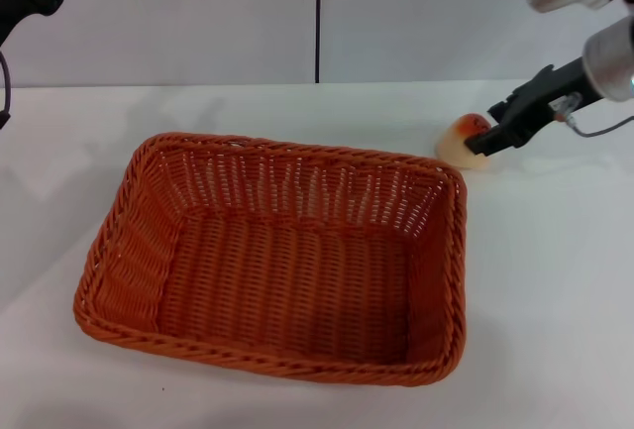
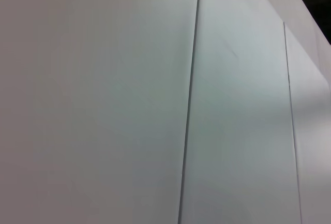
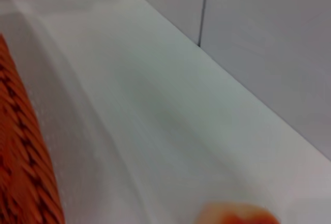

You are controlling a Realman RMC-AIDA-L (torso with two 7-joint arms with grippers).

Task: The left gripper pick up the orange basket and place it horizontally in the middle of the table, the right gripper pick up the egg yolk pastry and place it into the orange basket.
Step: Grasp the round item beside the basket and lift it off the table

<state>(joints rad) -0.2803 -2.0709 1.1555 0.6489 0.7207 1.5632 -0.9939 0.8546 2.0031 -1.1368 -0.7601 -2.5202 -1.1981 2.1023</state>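
Orange basket [image 1: 277,256] sits on the table [image 1: 555,280] holding nothing; right pincer [image 1: 485,144] reaches for the egg yolk pastry [image 1: 462,139] beside it.

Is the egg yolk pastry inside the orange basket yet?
No, the egg yolk pastry sits on the table beyond the orange basket, at the right tool.

A large rectangular orange wicker basket [image 1: 277,256] sits upright and empty in the middle of a white tabletop [image 1: 555,290], long side running left to right, with a braided rim and sloping woven walls. Just beyond its far right corner rests a small domed pastry [image 1: 464,142], cream at the base and glossy orange on top. Black fingers [image 1: 487,141] of the right gripper reach toward the pastry's right side.
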